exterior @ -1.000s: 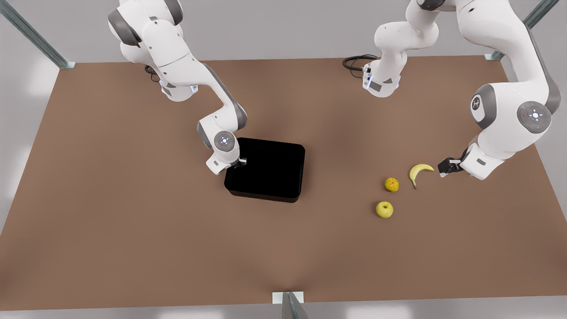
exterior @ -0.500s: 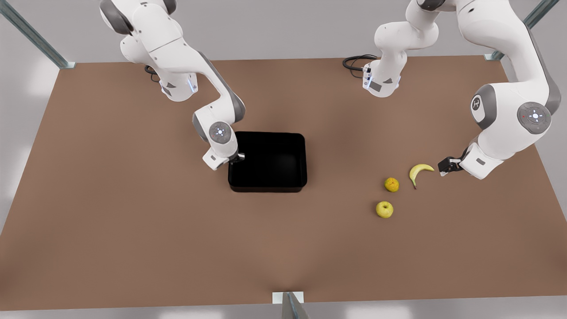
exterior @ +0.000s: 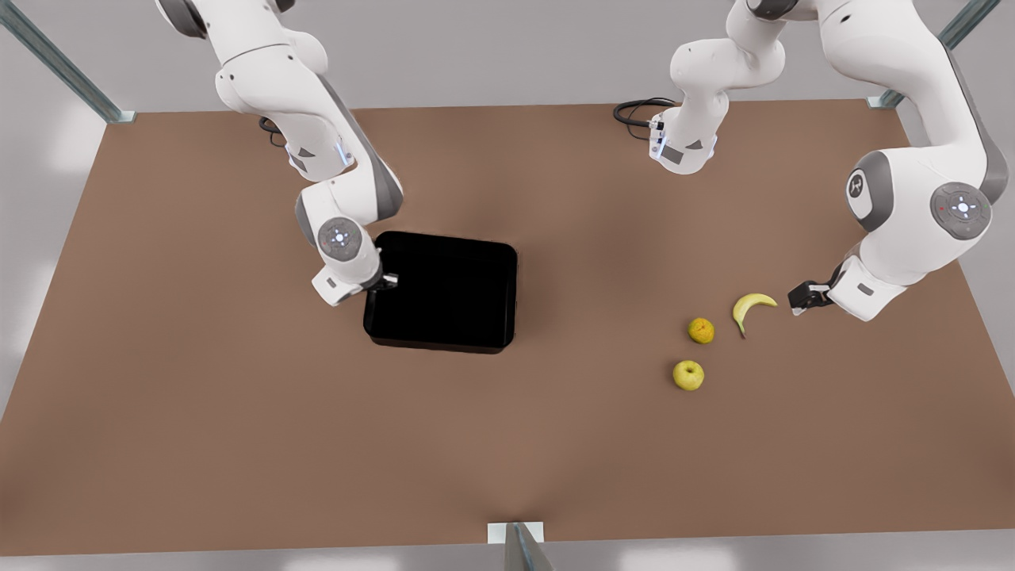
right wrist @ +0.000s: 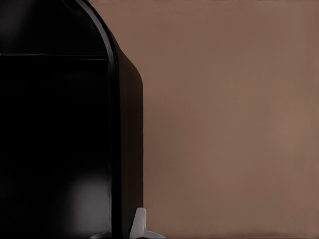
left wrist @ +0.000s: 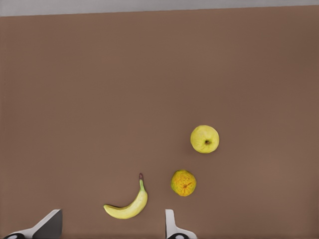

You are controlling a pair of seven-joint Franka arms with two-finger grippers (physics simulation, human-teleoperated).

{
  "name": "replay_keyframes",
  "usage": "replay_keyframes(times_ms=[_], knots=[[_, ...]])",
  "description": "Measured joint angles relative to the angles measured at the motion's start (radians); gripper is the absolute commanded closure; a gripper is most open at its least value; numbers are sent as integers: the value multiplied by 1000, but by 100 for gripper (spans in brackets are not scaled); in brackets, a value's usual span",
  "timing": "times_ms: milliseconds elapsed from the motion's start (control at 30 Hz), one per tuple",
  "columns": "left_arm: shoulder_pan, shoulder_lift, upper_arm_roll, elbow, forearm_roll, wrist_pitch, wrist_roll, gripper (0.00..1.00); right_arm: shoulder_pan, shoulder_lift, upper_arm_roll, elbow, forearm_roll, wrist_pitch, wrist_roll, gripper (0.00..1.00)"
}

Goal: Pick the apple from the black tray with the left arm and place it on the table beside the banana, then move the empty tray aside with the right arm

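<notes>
Big brown desk [exterior: 238, 444] taking up most of the front view, matte and plain, with grey walls around it and metal frame posts [exterior: 59, 59] at the far corners. Black cable [exterior: 634, 111] coiled near the far edge.

Next down in size: black tray [exterior: 444, 289], sitting a bit toward the front view's left of the middle, nothing visible inside. Right hand [exterior: 383, 281] clamped on the tray's rim on the front view's left side, one finger [right wrist: 138, 224] showing outside the wall in the right wrist view.

Over on the front view's right, left hand [exterior: 799, 301] hanging just beside the banana [exterior: 749, 305], near its tip, fingers [left wrist: 172, 226] spread wide and gripping nothing. Banana curved and lying flat on the desk.

Yellow-green apple [exterior: 688, 375] out on the desk, near the banana but apart from it, well apart from the tray. Small bumpy orange [exterior: 701, 330] sitting between apple and banana, touching neither.
</notes>
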Motion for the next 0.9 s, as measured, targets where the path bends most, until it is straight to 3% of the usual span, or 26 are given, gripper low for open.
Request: replay_keyframes(times_ms=[267, 433, 667, 700, 733, 767, 800, 900], knots=[[-7, 5, -4, -4, 3, 2, -6, 0, -6, 2, -235, 21, 27, -54, -173, 87], [-7, 7, -4, -2, 3, 3, -11, 0, -13, 167, -345, 128, 77, -56, -321, 87], [-7, 7, -4, -2, 4, 4, -15, 0, -13, 340, -374, 205, 226, -36, -516, 83], [-7, 7, -4, -2, 4, 4, -16, 0, -15, 349, -374, 210, 235, -33, -538, 80], [-7, 7, -4, -2, 4, 4, -16, 0, -16, 355, -374, 214, 240, -31, -559, 62], [-7, 7, -4, -2, 4, 4, -17, 0, -17, 361, -375, 218, 249, -29, -579, 20], [-7, 6, -4, -2, 4, 4, -17, 0, -17, 367, -375, 224, 258, -27, -596, 0], [-6, 6, -4, -2, 4, 5, -18, 0, -17, 371, -380, 231, 248, -23, -629, 0]])
